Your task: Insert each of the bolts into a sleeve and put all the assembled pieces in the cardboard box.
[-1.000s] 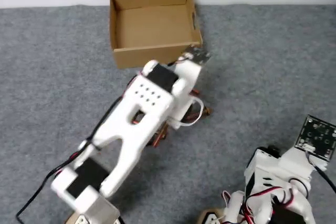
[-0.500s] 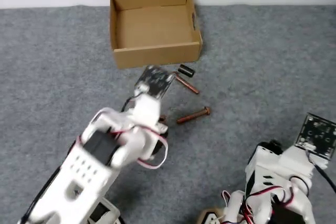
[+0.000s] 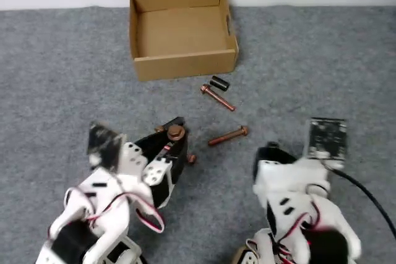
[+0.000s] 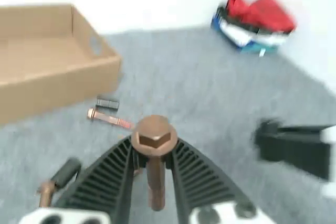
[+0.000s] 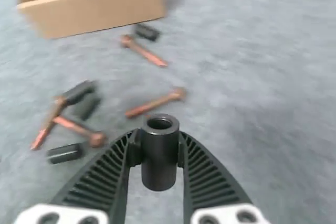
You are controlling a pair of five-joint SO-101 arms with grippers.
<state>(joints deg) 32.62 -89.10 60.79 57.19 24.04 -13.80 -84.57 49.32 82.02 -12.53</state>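
Well short of the cardboard box (image 3: 182,66), a copper bolt (image 4: 153,135) is clamped just under its head in the left gripper (image 4: 153,149) and a black sleeve (image 5: 159,156) in the right gripper (image 5: 159,142), so shank and bore should be aligned on one axis before insertion is attempted.

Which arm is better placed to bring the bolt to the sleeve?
Probably the left. The left gripper is shut on a copper bolt, head pointing outward. The right gripper grips a black sleeve with its open end showing, so it could simply hold steady.
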